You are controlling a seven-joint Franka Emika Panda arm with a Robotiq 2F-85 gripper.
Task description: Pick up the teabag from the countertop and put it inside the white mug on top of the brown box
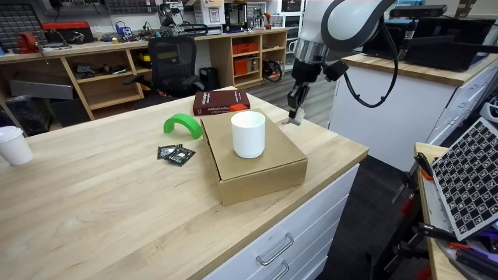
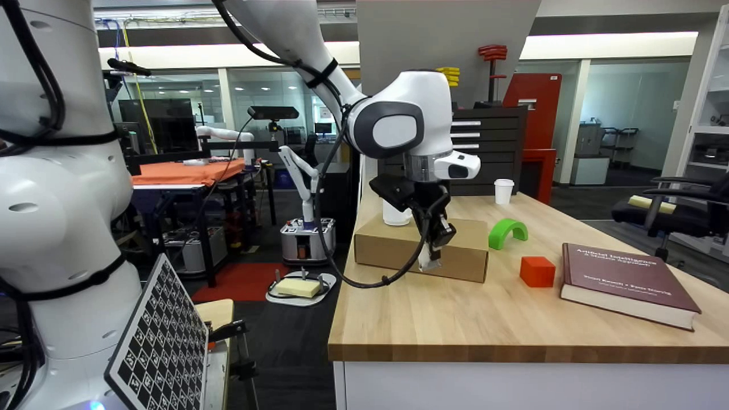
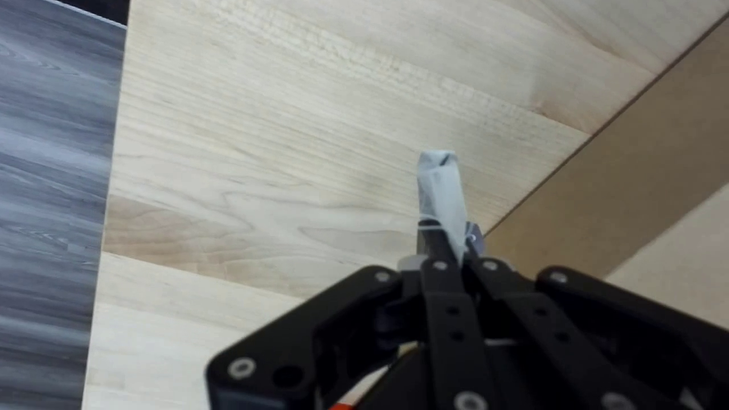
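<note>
The white mug stands upright on the brown box. In an exterior view, my arm partly hides the mug. The box also shows in the wrist view. My gripper is beside the box over the countertop, pointing down. In the wrist view, the fingers are shut on the teabag, a pale, thin pouch sticking out past the tips. The teabag also shows in both exterior views. It hangs clear of the countertop. A small greyish-purple piece shows by one fingertip.
A dark red book and a red block lie near the box. A green arch and black packets lie beside it. A lidded white cup stands farther off. The countertop's edge runs along the wrist view's left.
</note>
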